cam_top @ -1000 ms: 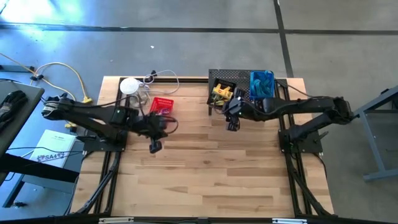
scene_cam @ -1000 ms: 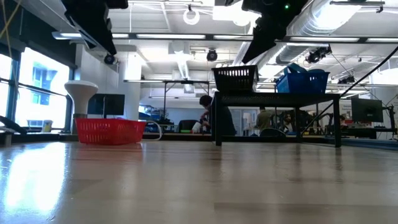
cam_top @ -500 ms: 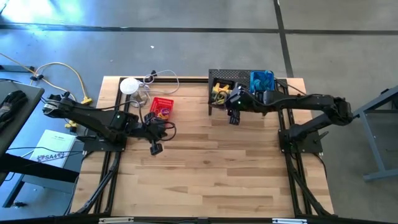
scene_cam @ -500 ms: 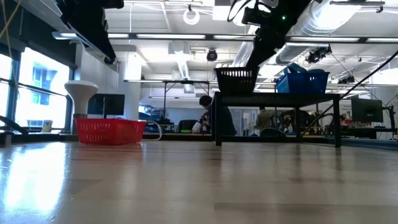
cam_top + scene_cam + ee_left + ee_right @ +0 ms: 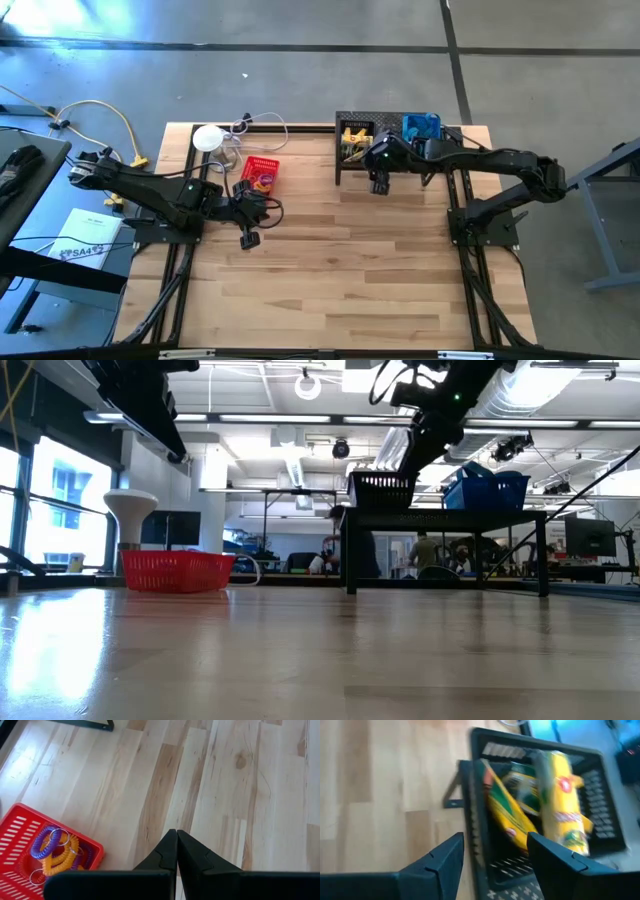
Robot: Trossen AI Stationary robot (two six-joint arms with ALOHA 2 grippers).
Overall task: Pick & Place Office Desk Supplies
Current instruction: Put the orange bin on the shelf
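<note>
On top of the black wire-mesh shelf (image 5: 395,150), at the far right, stands a black basket (image 5: 530,820) holding yellow-and-green packets (image 5: 560,805). My right gripper (image 5: 378,184) hovers open just on its near side, the basket's near-right corner showing between the fingers (image 5: 447,857). On the table at the far left, a red basket (image 5: 261,173) holds purple and orange coil rings (image 5: 52,852). My left gripper (image 5: 176,847) is shut with nothing in it and hangs over bare wood, nearer than the red basket.
A blue basket (image 5: 421,130) sits on the shelf to the right of the black one. A white round object (image 5: 208,138) with a cable lies at the far left. The middle and near half of the wooden table (image 5: 330,280) are bare.
My right gripper has moved toward the table's far edge, closer to the black basket on the shelf, while its arm swung toward the far edge. It has stayed open.
</note>
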